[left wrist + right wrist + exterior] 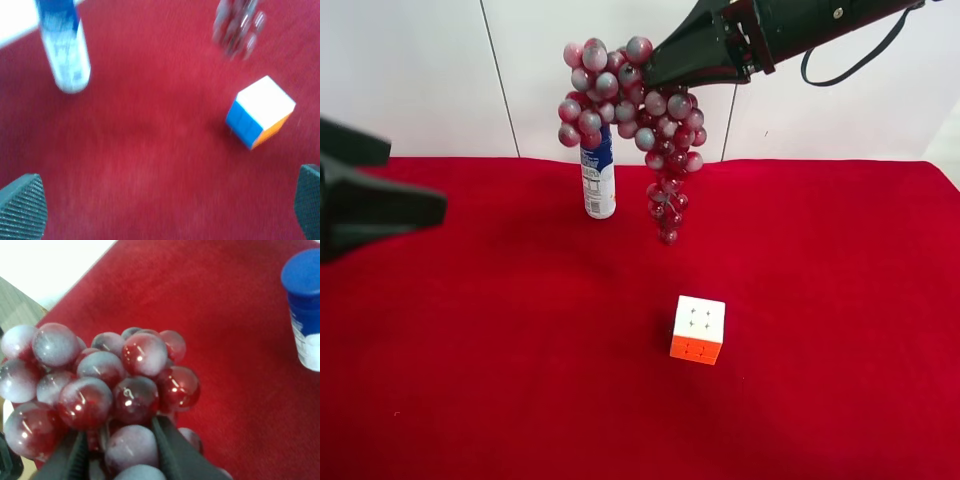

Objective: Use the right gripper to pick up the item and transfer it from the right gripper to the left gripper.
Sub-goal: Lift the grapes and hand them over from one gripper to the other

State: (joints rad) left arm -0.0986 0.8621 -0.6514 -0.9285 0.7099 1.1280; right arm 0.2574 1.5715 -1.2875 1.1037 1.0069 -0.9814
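The long bunch of frosty dark red-purple grapes hangs in the air over the far middle of the red cloth, its tail dangling beside the bottle. My right gripper, on the arm reaching in from the exterior high view's upper right, is shut on the top of the bunch. In the right wrist view the grapes fill the frame between the fingers of my right gripper. My left gripper is open and empty at the exterior high view's left edge. In the left wrist view my left gripper has its pads wide apart, and the grapes are blurred far ahead.
A blue-capped white bottle stands upright just behind and beside the grapes; it also shows in the right wrist view and the left wrist view. A white-and-orange puzzle cube sits on the red cloth nearer the front.
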